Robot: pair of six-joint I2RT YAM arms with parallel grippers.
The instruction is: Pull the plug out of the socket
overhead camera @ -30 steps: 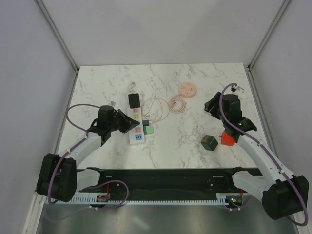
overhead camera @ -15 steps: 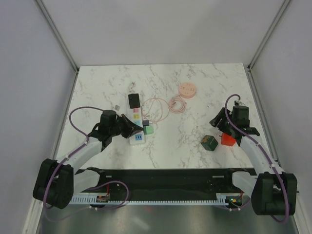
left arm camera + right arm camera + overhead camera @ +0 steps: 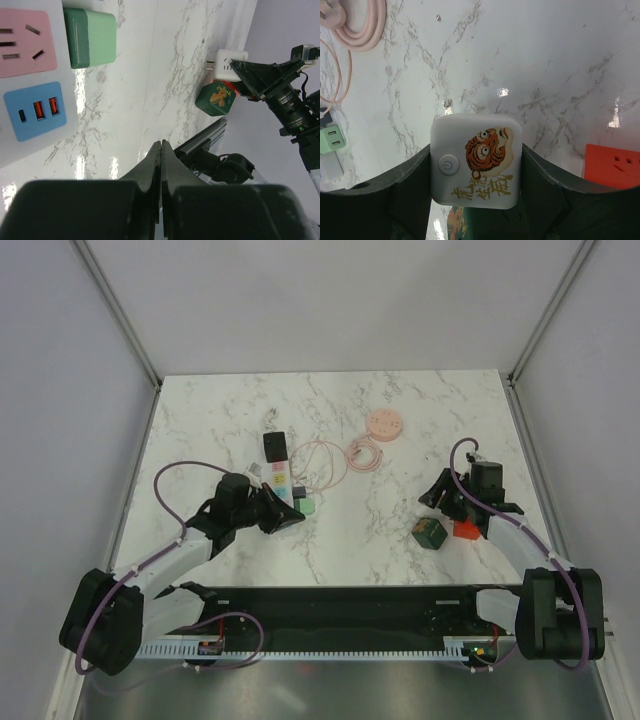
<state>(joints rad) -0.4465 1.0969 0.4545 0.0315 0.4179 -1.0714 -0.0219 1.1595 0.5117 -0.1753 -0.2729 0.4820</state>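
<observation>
The socket, a long white power strip (image 3: 277, 478) with pink, yellow and blue outlets, lies left of centre. Its pink outlet (image 3: 25, 42) and blue USB outlet (image 3: 35, 110) show in the left wrist view. A green plug (image 3: 305, 506) lies against its right side and also shows in the left wrist view (image 3: 90, 37). My left gripper (image 3: 292, 520) is shut and empty over the strip's near end (image 3: 161, 144). My right gripper (image 3: 441, 498) is shut on a white plug cube (image 3: 476, 160) with a tiger print. Its prongs (image 3: 212, 64) are bare, far from the strip.
A green cube (image 3: 429, 531) and a red block (image 3: 465, 529) sit just below the right gripper. A round pink disc (image 3: 384, 424) with a coiled pink cable (image 3: 362, 454) lies at centre back. A black block (image 3: 274, 447) sits at the strip's far end.
My left gripper has slid nearer and to the right along the strip's near end. My right arm has drawn back and down toward the green cube and red block.
</observation>
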